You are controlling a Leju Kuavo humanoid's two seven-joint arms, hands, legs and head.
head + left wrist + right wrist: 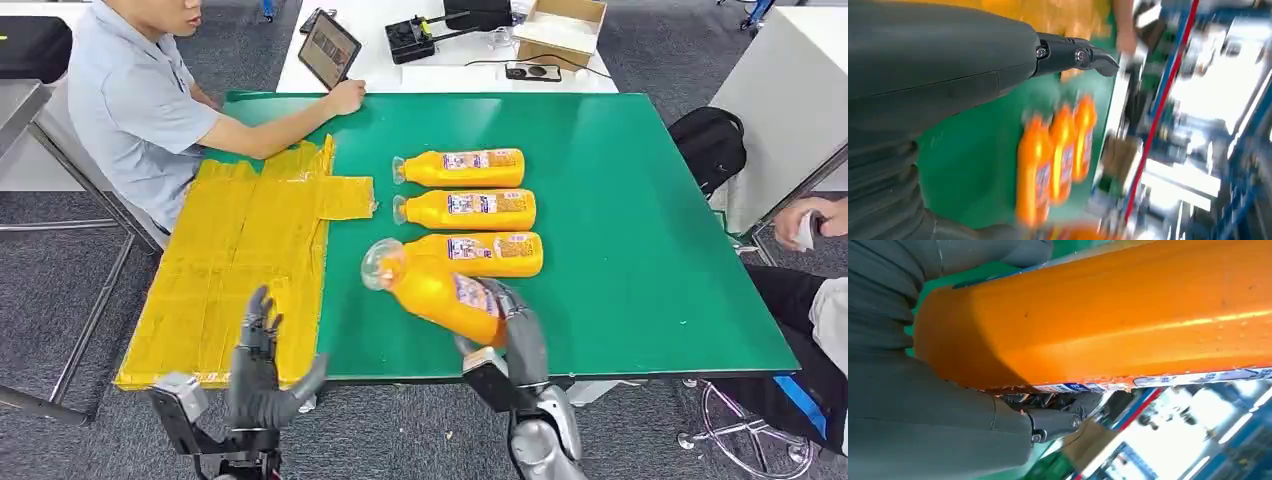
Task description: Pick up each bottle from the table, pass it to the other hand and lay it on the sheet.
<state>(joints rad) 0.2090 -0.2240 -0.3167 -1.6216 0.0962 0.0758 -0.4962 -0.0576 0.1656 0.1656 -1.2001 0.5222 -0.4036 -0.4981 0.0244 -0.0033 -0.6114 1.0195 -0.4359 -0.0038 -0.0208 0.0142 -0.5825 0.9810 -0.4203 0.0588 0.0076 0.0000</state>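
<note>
At the table's (650, 250) six o'clock edge, the right hand (515, 335) grasps a tilted bottle (435, 290); three bottles (470, 210) lie at twelve o'clock, a person's arm (290, 125) rests beyond the sheet (240, 260), and the left hand (262, 375) is released, fingers spread.

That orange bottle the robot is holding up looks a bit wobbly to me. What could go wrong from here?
1. The right robot hand grips the held bottle near its base, with the long neck end sticking out, so it might tip or slip.
2. It hangs just in front of the nearest lying bottle; a drop could knock that one rolling.
3. The left robot hand waits open over the yellow sheet, apart from the bottle; a misjudged handover could drop it.
</note>
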